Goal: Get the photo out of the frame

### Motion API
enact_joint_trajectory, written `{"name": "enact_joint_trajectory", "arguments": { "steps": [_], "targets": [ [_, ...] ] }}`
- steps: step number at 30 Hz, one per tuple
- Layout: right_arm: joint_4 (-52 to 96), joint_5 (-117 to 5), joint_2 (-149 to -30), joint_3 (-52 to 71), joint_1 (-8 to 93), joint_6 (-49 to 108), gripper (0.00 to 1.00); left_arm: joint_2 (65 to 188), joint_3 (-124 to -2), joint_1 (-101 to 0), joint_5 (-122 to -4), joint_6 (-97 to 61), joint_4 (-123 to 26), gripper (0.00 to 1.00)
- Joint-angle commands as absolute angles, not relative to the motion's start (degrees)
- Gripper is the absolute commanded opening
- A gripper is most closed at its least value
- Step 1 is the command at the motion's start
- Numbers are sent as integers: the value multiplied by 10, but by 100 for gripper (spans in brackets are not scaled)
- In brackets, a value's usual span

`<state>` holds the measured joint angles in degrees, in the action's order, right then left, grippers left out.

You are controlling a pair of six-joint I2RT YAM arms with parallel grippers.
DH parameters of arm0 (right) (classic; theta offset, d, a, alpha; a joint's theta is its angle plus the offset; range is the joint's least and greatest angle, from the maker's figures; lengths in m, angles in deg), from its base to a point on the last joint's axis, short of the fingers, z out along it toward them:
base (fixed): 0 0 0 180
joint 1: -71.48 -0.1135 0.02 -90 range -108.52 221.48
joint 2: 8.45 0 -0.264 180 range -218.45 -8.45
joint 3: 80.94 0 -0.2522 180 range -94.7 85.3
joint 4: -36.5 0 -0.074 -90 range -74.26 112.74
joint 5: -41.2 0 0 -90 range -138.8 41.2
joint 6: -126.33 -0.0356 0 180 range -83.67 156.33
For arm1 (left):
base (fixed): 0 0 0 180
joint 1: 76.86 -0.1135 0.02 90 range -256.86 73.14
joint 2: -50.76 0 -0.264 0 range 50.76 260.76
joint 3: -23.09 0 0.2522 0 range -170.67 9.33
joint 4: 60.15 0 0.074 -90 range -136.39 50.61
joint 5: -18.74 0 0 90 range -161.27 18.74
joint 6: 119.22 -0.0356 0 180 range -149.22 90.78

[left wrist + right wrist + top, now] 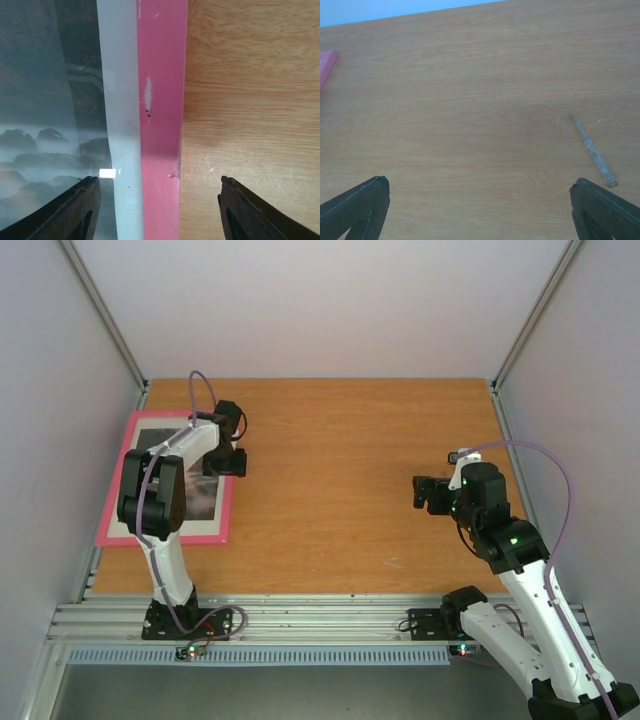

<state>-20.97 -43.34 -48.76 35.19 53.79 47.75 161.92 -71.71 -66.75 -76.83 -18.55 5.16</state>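
Observation:
The pink frame (200, 540) lies face up at the table's left side. The photo (203, 498) sits inside it behind a white border, mostly hidden by my left arm. In the left wrist view the photo (45, 100) shows dark clouds and pale mist under reflective glazing, beside the white border (120, 100) and the frame's pink right rim (160, 100). My left gripper (157, 212) is open and straddles that rim, one finger (75, 212) over the photo and the other over bare table. My right gripper (425, 492) is open and empty over the table at the right.
A small thin clear tool, like a screwdriver (592, 150), lies on the wooden table ahead of my right gripper. A corner of the pink frame (326, 62) shows at the right wrist view's left edge. White walls enclose the table (350, 440) on three sides.

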Motion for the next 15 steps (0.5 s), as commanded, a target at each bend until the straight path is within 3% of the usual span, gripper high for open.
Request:
{"name": "enact_joint_trajectory", "arguments": {
  "steps": [1,10,15],
  "targets": [
    [-193,-428,-491,356,534,472,98,1636,-737,-666,-766,-194,52,65],
    [-188,-428,-498,357,534,472,98,1645,-736,-660,-753,-188,52,49],
    [-186,-431,-500,356,534,471,98,1653,-733,-660,-755,-184,49,47]
  ]
}}
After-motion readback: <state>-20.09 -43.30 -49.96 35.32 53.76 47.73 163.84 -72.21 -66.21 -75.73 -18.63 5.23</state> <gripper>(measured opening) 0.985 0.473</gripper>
